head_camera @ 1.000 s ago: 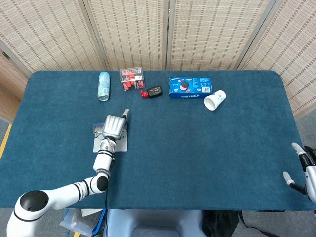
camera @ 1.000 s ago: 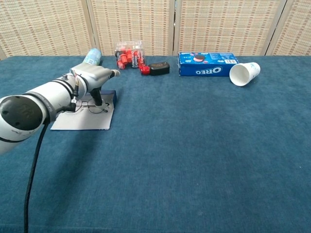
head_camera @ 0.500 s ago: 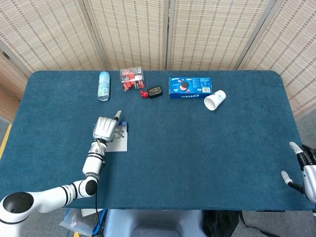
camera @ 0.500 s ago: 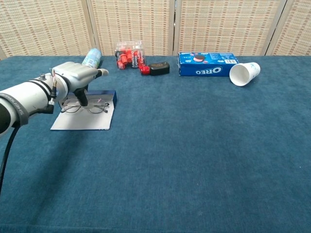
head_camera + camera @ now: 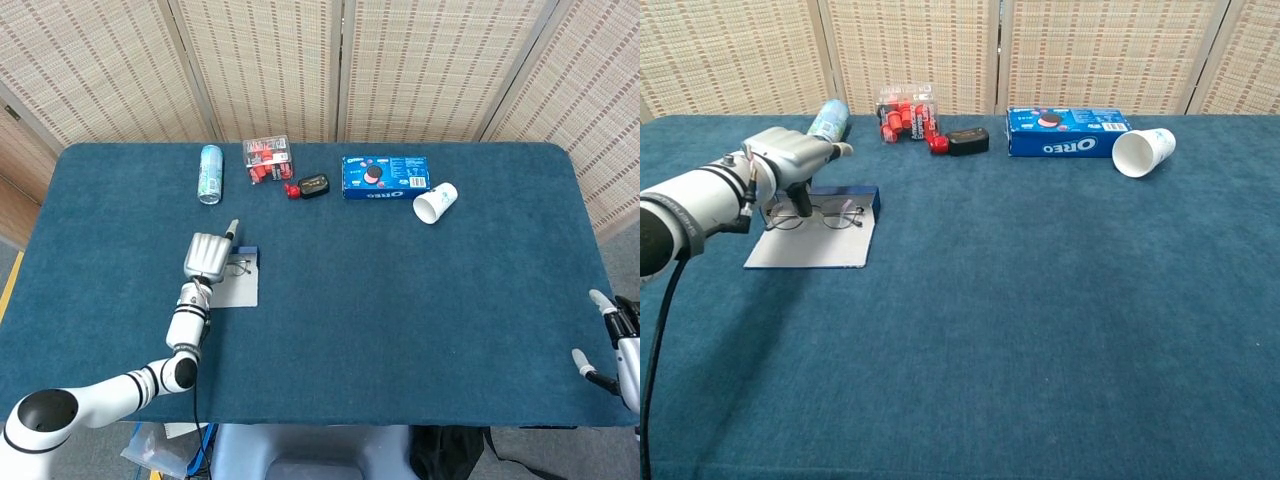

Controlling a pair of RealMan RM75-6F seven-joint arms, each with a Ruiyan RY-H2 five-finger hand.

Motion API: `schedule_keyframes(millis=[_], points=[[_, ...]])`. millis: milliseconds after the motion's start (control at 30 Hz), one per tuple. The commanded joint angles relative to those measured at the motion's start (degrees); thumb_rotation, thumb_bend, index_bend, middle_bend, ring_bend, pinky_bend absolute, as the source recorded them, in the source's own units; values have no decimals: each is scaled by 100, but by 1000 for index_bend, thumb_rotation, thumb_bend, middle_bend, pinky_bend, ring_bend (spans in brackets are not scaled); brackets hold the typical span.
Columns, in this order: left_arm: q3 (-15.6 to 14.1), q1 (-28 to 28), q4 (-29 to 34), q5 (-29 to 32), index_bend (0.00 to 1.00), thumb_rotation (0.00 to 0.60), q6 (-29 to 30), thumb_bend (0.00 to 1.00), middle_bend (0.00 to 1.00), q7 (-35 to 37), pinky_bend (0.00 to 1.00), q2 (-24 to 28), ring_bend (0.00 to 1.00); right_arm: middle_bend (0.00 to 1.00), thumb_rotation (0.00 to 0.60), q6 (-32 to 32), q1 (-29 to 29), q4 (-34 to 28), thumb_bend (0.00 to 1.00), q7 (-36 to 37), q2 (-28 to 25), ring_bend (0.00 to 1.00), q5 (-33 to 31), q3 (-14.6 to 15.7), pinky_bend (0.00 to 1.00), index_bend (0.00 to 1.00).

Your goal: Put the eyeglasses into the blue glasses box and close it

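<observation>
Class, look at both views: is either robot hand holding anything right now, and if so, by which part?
Cannot be told for the left hand: it sits over the eyeglasses, hiding any contact. The right hand holds nothing.

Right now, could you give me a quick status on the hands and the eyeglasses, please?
Left hand over the eyeglasses, grip unclear. Right hand idle at table edge. Eyeglasses lie on the open blue glasses box. Nothing in the way.

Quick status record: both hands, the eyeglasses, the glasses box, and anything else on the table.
left hand: over the eyeglasses, fingers down at them; grip not clear
right hand: at the table's near right edge, fingers apart, holding nothing
eyeglasses: lying on the open box
blue glasses box: open, flat on the table
background: can, battery pack, Oreo box, tipped paper cup
</observation>
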State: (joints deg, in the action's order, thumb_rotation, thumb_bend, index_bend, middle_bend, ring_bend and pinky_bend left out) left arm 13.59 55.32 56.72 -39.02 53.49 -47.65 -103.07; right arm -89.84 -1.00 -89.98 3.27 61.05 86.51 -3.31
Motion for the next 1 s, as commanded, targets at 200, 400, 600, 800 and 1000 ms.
schedule_keyframes(millis=[200,400,600,800,1000], points=[[81,86,-304,10,0,600,-84,254,1000,-71,1000,-92,1000,187,600,-9,-12,2,276,6,-5,101,-9,-5,153,71],[142,124,-555,18,0,600,-148,253,1000,-74,1000,-167,1000,187,600,-8,-19,-5,276,0,-11,101,-20,-10,153,71],[180,77,-669,-78,0,600,-172,253,1000,75,1000,-181,1000,187,600,-5,-13,-13,275,-9,-9,101,-10,-16,153,71],[73,-137,-192,-228,0,600,-5,254,1000,128,1000,53,1000,187,600,20,6,5,276,8,-4,101,3,-17,153,71],[-83,-377,442,-301,0,600,149,254,1000,77,1000,406,1000,187,600,38,23,25,276,25,11,101,19,-18,153,71]])
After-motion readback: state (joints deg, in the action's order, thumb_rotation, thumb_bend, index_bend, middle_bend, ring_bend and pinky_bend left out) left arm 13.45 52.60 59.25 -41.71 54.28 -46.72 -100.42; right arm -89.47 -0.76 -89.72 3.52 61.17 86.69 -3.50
